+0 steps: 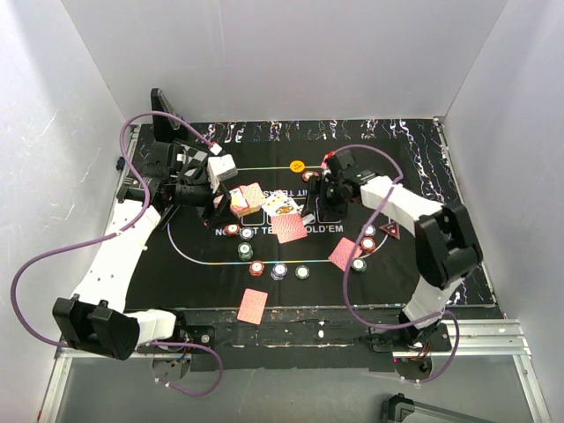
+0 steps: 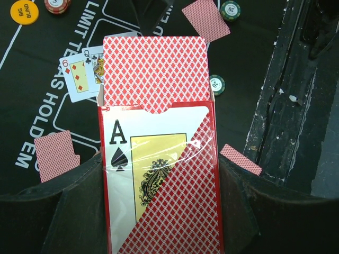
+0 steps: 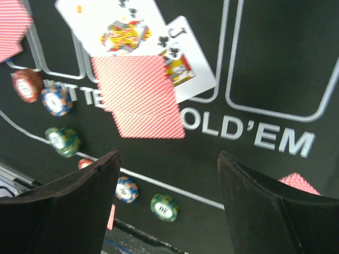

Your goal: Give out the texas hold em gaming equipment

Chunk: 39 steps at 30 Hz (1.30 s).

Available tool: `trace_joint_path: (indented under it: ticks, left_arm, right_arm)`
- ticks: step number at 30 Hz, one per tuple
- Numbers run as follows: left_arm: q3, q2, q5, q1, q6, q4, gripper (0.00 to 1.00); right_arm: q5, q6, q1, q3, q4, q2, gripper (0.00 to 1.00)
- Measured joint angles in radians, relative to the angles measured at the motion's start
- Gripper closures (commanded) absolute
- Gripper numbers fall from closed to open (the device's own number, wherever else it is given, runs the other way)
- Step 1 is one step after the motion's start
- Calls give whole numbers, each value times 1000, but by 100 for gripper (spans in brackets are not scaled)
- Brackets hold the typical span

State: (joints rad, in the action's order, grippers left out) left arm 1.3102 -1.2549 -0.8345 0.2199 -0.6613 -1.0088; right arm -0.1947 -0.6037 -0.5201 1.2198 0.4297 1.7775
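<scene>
My left gripper is shut on a red card box with an ace of spades on its face. A red-backed deck sticks out of the box's open top. My right gripper is open and empty, and hovers over the black mat. In the right wrist view a face-down card lies just ahead of my right gripper, overlapping two face-up cards. Red, blue and green chips lie in front. A yellow disc is at the back. A dark-red triangle marker is at the right.
Face-down cards lie at the mat's front edge and right of centre. More chips sit by the right arm. Face-up cards lie beyond the box. White walls close in the mat on three sides.
</scene>
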Motion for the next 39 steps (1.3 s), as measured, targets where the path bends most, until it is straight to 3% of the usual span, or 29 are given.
trace_joint_path:
  ticks: [5,9,14,24,34,39]
  left_arm:
    - [-45,31,-15,2,-1,2,100]
    - [-101,55,-19,15,-12,-1,100]
    - [-111,57,-19,39,-26,1,100]
    - [-111,57,-14,45,-26,26,100]
    - [-119,63,-16,45,-13,48,99]
    - [-190,90,-21,48,-19,51,96]
  right_arm:
    - [85,45,-61,163,119,-128,19]
    - [116,85,-177,345,160,-129,19]
    - [160,119,-318,447,230,-100,20]
    - [305,166,-383,493,397,-5,20]
    - [277,166,-417,499,375,-29,16]
    - [266,200,-420,400,322,-124,16]
